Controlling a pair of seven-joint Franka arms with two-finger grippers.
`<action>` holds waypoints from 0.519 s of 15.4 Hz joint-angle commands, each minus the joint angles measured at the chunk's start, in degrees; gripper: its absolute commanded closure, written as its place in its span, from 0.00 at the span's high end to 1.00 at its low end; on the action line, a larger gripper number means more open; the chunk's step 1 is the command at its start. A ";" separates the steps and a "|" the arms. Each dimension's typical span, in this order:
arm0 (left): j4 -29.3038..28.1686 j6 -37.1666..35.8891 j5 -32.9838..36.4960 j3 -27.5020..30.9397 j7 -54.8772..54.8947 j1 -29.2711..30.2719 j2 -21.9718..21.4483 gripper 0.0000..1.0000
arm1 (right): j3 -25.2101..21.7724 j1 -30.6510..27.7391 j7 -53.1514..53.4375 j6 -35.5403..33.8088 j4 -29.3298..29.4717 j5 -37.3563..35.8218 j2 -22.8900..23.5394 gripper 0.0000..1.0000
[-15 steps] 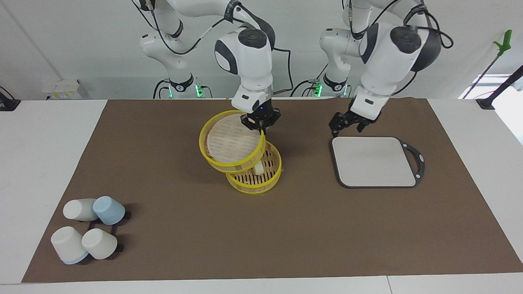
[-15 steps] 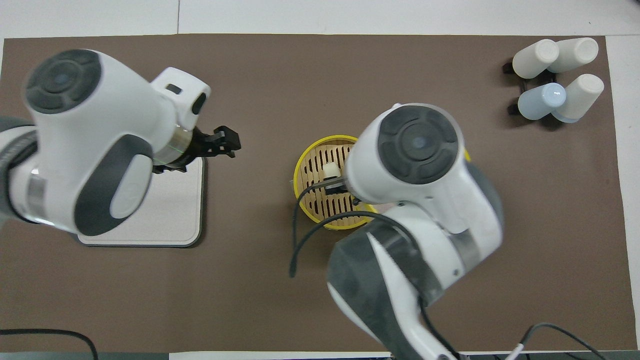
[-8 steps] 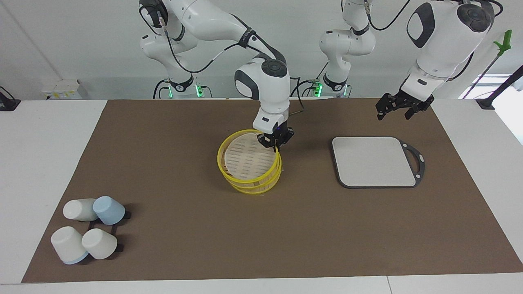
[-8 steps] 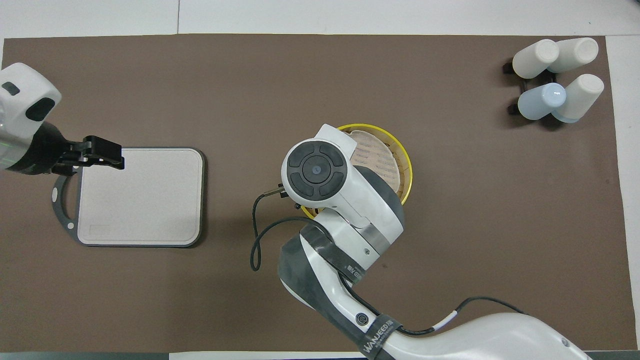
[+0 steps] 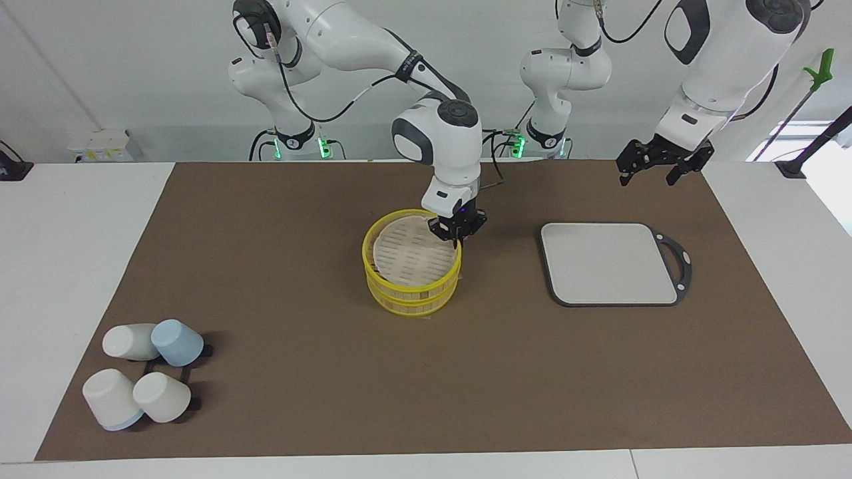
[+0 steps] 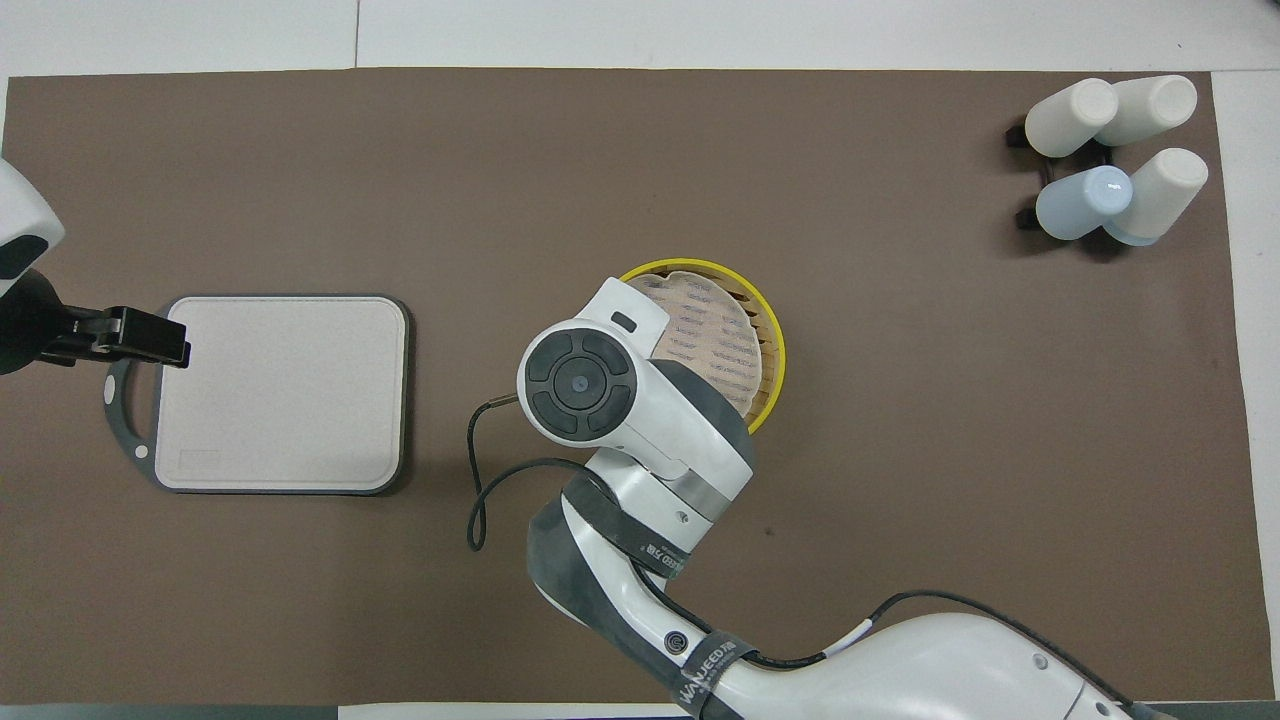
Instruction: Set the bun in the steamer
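Note:
The steamer [image 5: 413, 296] stands mid-mat with its two yellow-rimmed tiers stacked level; the paper-lined upper tier [image 5: 407, 256] covers the lower one. It also shows in the overhead view [image 6: 772, 340]. The bun is hidden under the upper tier. My right gripper [image 5: 456, 234] is shut on the upper tier's rim, on the side toward the left arm's end; in the overhead view its own wrist hides it. My left gripper [image 5: 655, 171] is open and empty, raised over the mat by the grey board's handle end.
A grey rectangular board with a black rim [image 5: 609, 263] lies toward the left arm's end [image 6: 285, 395]. Several white and blue cups [image 5: 143, 376] lie on a black rack at the mat's corner farthest from the robots, toward the right arm's end [image 6: 1110, 160].
My right gripper brought the tilted upper tier down and across onto the lower tier, covering the bun. My left gripper rose and drew back from the board toward its own end.

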 commanded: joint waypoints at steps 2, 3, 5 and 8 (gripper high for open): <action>0.95 -1.57 1.30 0.61 2.34 1.24 -0.14 1.00 | 0.54 0.09 2.26 4.18 -1.60 0.77 1.09 0.00; 1.30 -1.91 1.30 0.79 2.61 1.32 0.21 1.00 | 0.54 -0.09 2.26 4.18 -1.69 0.77 1.00 0.14; 2.44 -2.01 1.30 1.05 2.70 1.32 0.65 1.00 | 0.54 -0.26 2.26 3.65 -1.60 0.77 1.00 0.86; 2.71 -1.92 1.22 1.05 2.70 1.32 1.44 1.00 | 0.28 -0.26 2.44 -0.28 1.63 0.86 0.65 1.00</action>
